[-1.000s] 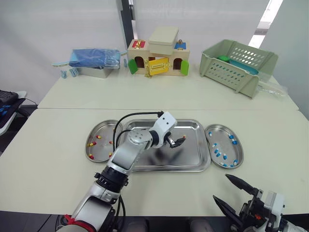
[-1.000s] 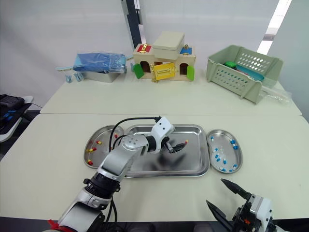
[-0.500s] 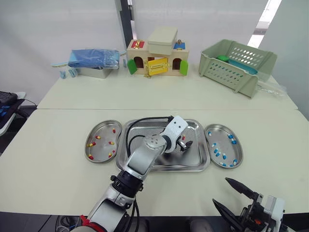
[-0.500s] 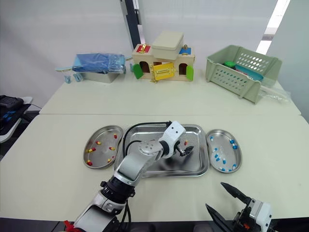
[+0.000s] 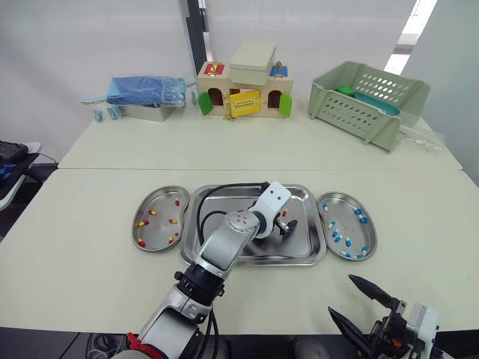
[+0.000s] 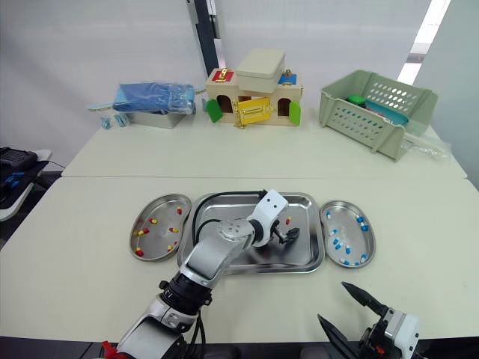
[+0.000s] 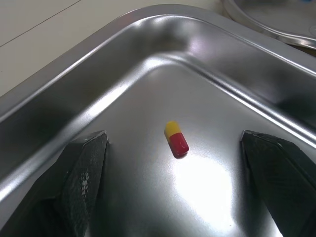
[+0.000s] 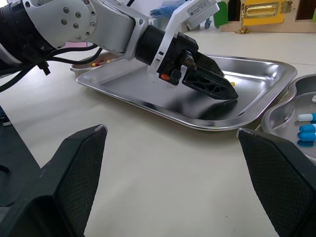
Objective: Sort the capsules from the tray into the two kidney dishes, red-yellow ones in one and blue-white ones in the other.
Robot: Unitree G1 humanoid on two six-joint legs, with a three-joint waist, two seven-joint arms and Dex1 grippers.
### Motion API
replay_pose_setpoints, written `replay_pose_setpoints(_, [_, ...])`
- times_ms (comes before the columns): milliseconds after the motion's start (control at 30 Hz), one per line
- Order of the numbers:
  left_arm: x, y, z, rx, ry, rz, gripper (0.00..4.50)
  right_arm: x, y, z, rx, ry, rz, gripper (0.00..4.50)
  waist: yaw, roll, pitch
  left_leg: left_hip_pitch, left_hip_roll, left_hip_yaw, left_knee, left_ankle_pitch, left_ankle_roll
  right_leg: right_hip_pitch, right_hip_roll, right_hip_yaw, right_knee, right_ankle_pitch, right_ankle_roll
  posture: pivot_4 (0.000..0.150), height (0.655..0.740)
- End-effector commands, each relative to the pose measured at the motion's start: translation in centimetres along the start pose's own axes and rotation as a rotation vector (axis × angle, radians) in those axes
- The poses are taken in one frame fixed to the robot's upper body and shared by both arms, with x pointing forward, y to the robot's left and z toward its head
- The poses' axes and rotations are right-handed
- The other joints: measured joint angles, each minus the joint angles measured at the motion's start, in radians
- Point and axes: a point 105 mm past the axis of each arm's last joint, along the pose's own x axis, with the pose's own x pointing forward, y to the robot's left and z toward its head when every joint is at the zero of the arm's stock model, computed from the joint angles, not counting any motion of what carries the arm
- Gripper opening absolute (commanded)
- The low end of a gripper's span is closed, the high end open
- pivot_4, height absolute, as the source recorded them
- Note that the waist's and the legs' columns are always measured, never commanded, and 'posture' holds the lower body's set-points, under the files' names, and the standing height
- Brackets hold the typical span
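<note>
The left hand (image 5: 284, 224) hung open inside the tray (image 5: 299, 261), by its far right corner, fingers (image 7: 84, 177) astride a red-yellow capsule (image 7: 176, 139) lying on the tray's floor, touching neither. The right hand (image 5: 340, 295) hovered open above the counter (image 5: 82, 247), nearer than the tray's right end.

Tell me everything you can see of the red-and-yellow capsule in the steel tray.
The small glossy red-and-yellow capsule has one yellow half and one red half. It lies flat on the shiny floor of the rectangular steel tray, near a rounded corner. The open left claw straddles it, a black finger on either side, neither touching it.
</note>
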Motion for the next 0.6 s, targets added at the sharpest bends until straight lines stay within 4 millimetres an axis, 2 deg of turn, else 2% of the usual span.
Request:
replay_pose_setpoints(33, [0.16,-0.05,0.19,0.001,-0.004,0.002,4.50,0.12,0.19,0.27,-0.019,-0.017,-0.004,4.45,0.000,0.000,0.000,0.000,0.000,0.000,0.000,0.000,0.000,0.000,0.000,0.000,0.000,0.000,0.000,0.150,0.7400])
replay_pose_setpoints(67, [0.17,-0.04,0.19,-0.002,-0.005,0.001,4.50,0.12,0.19,0.26,-0.019,-0.018,-0.006,4.45,0.000,0.000,0.000,0.000,0.000,0.000,0.000,0.000,0.000,0.000,0.000,0.000,0.000,0.000,0.000,0.150,0.7400])
replay_pose_setpoints(167, [0.19,-0.02,0.11,-0.008,-0.003,0.000,3.95,0.12,0.20,0.22,-0.016,-0.019,-0.012,4.50,0.000,0.000,0.000,0.000,0.000,0.000,0.000,0.000,0.000,0.000,0.000,0.000,0.000,0.000,0.000,0.150,0.7400])
replay_pose_setpoints(533, [0.48,0.33,-0.02,-0.029,-0.004,0.010,0.29,0.11,0.27,0.08,-0.017,-0.023,-0.015,4.50,0.000,0.001,-0.001,0.001,0.000,0.000,0.000,0.000,0.000,0.001,0.000,0.000,0.000,0.000,0.000,0.150,0.7400])
replay_pose_setpoints(567, [0.47,0.37,-0.06,-0.028,-0.003,0.011,0.03,0.11,0.27,0.07,-0.017,-0.023,-0.016,4.50,0.000,0.001,-0.001,0.001,0.000,0.000,0.000,0.000,0.000,0.001,0.000,0.000,0.000,0.000,0.000,0.150,0.7400])
replay_pose_setpoints(600, [0.46,0.40,-0.09,-0.027,-0.003,0.011,0.03,0.11,0.27,0.06,-0.017,-0.023,-0.016,4.50,0.000,0.001,-0.001,0.001,0.000,0.000,0.000,0.000,0.000,0.001,0.000,0.000,0.000,0.000,0.000,0.150,0.7400])
